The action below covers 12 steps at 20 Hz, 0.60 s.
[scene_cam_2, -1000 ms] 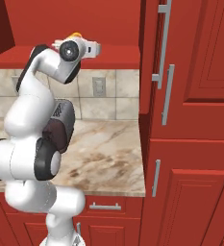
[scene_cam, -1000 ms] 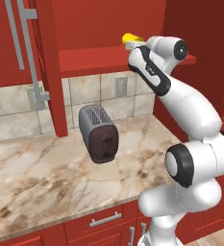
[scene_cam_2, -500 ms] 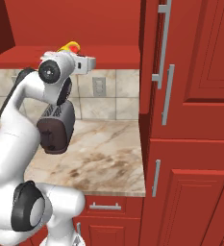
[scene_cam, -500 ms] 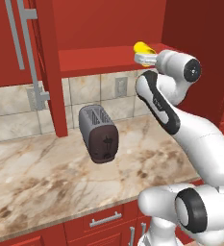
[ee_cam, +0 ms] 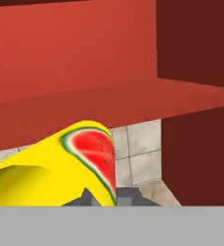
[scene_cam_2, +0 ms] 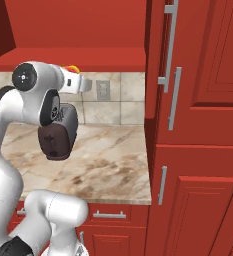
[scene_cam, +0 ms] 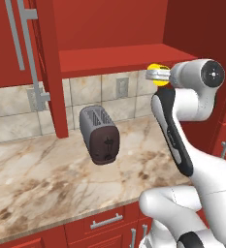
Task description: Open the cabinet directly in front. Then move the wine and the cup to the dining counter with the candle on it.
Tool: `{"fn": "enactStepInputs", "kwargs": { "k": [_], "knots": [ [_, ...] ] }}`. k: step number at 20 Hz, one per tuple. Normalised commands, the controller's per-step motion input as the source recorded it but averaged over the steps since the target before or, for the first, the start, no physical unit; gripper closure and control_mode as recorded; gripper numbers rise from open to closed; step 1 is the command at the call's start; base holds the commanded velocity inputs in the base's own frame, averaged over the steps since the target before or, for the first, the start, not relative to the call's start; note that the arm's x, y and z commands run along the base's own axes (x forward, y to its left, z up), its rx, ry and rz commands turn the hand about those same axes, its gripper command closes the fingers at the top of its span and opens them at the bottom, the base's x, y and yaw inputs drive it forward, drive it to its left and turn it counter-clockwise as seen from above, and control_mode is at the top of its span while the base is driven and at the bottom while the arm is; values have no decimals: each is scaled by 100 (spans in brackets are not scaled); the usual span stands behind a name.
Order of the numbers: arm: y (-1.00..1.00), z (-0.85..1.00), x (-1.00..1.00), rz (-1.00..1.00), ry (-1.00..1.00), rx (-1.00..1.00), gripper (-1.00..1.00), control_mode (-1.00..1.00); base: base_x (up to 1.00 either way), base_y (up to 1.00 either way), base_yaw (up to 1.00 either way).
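With the cabinet (scene_cam: 109, 58) open, the cup (ee_cam: 60, 168) is held clamped in the gripper (scene_cam: 155, 75) just below the shelf, and carrying it to the dining counter is judged next.

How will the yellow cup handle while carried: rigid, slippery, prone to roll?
The cup looks rigid, so it probably keeps shape in the grip. Its smooth glossy wall may slip. It is round and held tilted below the cabinet shelf, so likely rolls if dropped.
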Motion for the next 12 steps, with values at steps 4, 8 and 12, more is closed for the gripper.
{"fn": "enactStepInputs", "kwargs": {
  "k": [4,8,12],
  "knots": [
    [-6,-12,-52,-5,10,0,100,-100,0,0,0],
    [2,-13,-19,0,4,0,100,-100,0,0,0],
    [26,-69,-55,1,33,0,100,-100,0,0,0]
  ]
}}
